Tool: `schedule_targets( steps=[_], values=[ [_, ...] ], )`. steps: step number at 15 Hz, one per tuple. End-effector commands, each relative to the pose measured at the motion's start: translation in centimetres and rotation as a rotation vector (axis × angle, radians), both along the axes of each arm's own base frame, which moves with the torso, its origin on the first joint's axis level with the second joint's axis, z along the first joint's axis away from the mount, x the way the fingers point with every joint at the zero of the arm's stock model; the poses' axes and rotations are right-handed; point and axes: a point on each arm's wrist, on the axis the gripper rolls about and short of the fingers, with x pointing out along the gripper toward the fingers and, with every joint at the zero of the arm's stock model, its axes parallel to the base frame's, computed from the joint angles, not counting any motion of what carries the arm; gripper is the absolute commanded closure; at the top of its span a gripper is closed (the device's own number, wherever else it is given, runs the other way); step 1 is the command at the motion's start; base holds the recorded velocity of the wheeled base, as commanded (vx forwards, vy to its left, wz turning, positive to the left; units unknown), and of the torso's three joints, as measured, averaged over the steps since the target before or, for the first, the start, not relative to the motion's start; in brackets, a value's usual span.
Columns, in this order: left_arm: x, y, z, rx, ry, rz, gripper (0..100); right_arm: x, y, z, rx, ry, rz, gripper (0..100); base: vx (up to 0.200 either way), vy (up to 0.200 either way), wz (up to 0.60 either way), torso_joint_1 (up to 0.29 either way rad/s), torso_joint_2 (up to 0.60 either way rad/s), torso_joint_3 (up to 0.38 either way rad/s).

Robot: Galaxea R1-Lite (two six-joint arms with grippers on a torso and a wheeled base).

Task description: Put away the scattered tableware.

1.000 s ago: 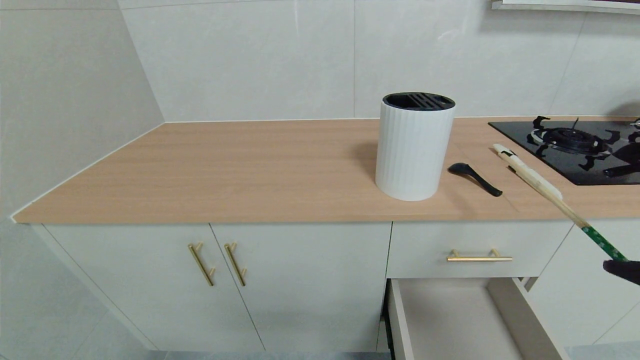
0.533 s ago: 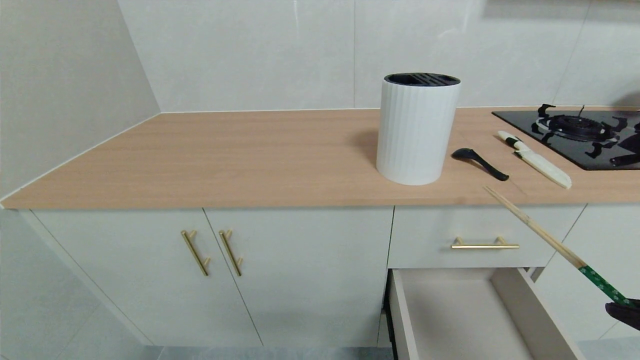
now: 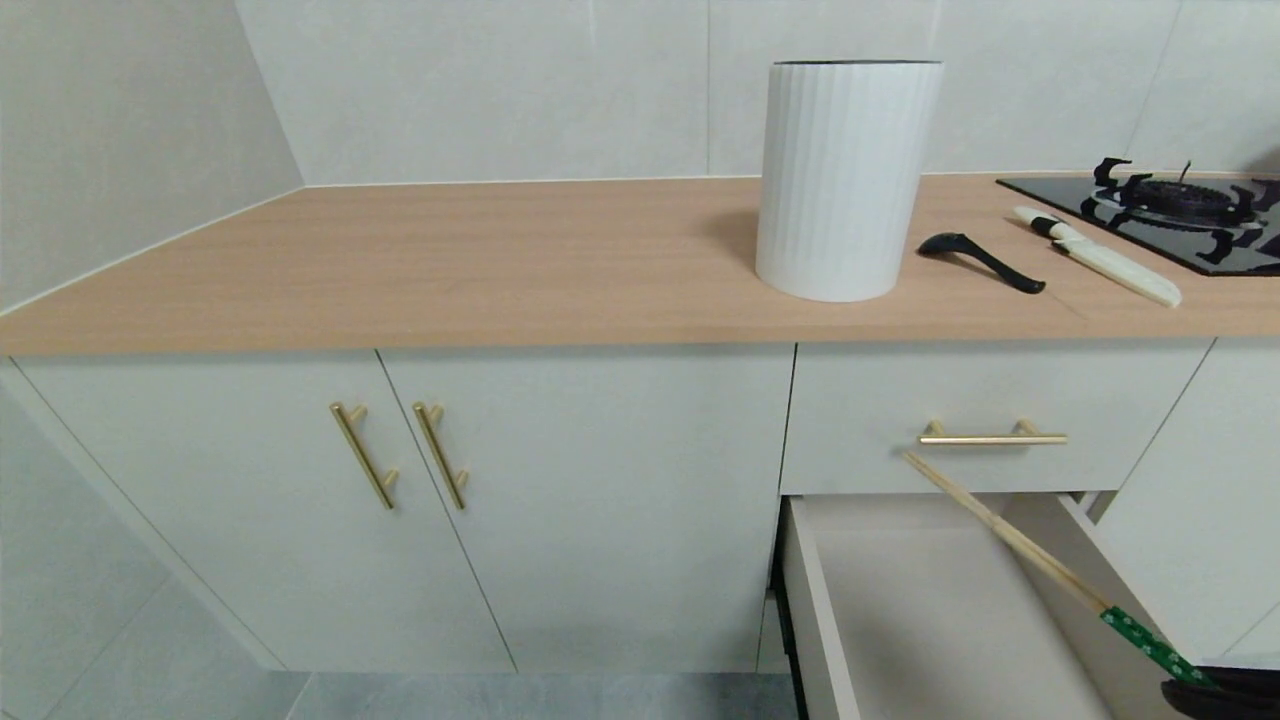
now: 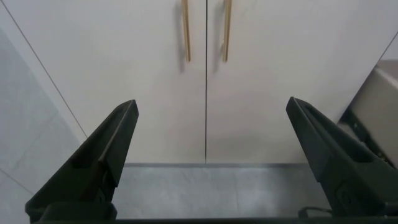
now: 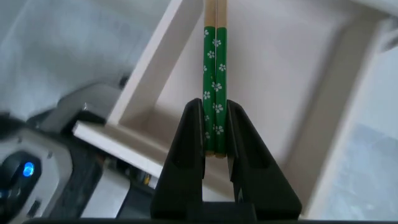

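Your right gripper (image 3: 1222, 692) sits at the lower right corner of the head view, clamped on the green, flower-printed ends of a pair of chopsticks (image 3: 1010, 540). The right wrist view confirms the grip: both fingers press the two sticks together side by side.

The chopsticks slant up and to the left from the gripper, over the open drawer (image 3: 806, 600) at the lower right of the frame. Their bare wooden tips end just under the gold handle (image 3: 990, 437) of the closed drawer above. From this angle you cannot tell whether the tips touch that drawer front or stand clear of it.

Your left gripper (image 4: 211, 106) is spread wide and holds nothing. It faces the pair of cabinet doors (image 3: 400, 500) with gold handles at centre left.

On the countertop (image 3: 450, 260), note three further items:
- A white ribbed holder (image 3: 845, 180) stands upright at upper centre-right.
- A black spoon (image 3: 980, 262) lies just right of the holder, apart from it.
- A pale knife (image 3: 1100, 258) lies right of the spoon, near the edge of the black stove (image 3: 1170, 215) at the upper right.
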Motion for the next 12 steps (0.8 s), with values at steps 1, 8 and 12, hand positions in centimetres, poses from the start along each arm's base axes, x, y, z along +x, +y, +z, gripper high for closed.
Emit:
schedule_targets(
  steps=[1, 8, 12],
  values=[
    [0.0, 0.0, 0.0, 0.000, 0.002, 0.001, 0, 1.3, 0.6, -1.9, -0.056, 0.114, 0.010, 100, 0.000, 0.000, 0.00, -0.119, 0.46, 0.339],
    [0.0, 0.0, 0.0, -0.002, 0.000, 0.001, 0, 3.3, 1.6, -4.6, -0.096, 0.194, 0.017, 100, 0.000, 0.000, 0.00, -0.043, 0.21, 0.156],
    [0.0, 0.0, 0.0, 0.000, 0.002, 0.001, 0, 6.6, 2.8, -6.0, -0.103, 0.224, -0.005, 100, 0.000, 0.000, 0.00, 0.000, 0.00, 0.000]
  ],
)
